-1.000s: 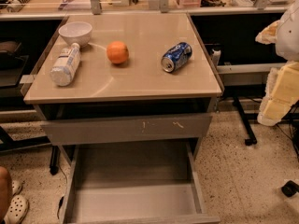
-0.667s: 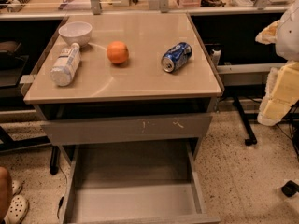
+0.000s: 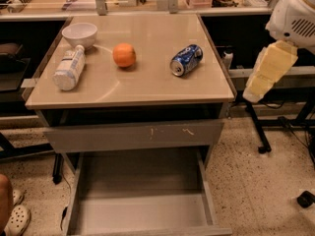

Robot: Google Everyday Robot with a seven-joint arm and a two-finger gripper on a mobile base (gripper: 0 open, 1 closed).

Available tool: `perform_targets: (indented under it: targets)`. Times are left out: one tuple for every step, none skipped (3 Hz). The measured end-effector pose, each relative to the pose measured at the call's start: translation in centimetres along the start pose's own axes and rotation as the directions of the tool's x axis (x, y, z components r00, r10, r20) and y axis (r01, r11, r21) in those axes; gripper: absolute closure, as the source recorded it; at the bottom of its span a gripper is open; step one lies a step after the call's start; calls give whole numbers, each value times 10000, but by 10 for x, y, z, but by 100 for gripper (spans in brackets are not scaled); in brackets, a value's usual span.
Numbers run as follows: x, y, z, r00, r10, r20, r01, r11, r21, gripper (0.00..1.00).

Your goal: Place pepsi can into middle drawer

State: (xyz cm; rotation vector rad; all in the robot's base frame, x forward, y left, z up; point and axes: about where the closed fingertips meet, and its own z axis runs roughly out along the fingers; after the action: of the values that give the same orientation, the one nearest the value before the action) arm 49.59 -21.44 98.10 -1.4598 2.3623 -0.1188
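The pepsi can [image 3: 186, 59] lies on its side on the right part of the beige cabinet top [image 3: 147, 90], its silver end facing front-left. The middle drawer [image 3: 140, 215] is pulled out wide open below; its flat grey floor is bare. Above it is a closed drawer front with pale scratches [image 3: 133, 135]. The gripper is open. Its white wrist and pale-yellow fingers show at the right edge, beside the cabinet and apart from the can.
An orange [image 3: 124, 54], a white bowl [image 3: 79, 33] and a white-labelled plastic bottle [image 3: 69, 68] lying down share the cabinet top. Desks with black undersides stand behind and to both sides. A person's sandalled foot [image 3: 17, 220] is at bottom left.
The gripper at the right edge has shifted a little up and to the left. The can, the drawer and the other objects have not moved.
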Motion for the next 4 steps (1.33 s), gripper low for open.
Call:
perform_targets:
  targets:
    - [-14, -36, 20, 9904, 1314, -440, -1316, 9913, -26, 0]
    - [-19, -39, 20, 9886, 1475, -311, -1474, 9891, 44, 0]
    - [-28, -39, 38, 9768, 2141, 44, -2139, 9764, -310, 0]
    - [-38, -45, 63, 9297, 3683, 22, -3670, 9267, -809, 0]
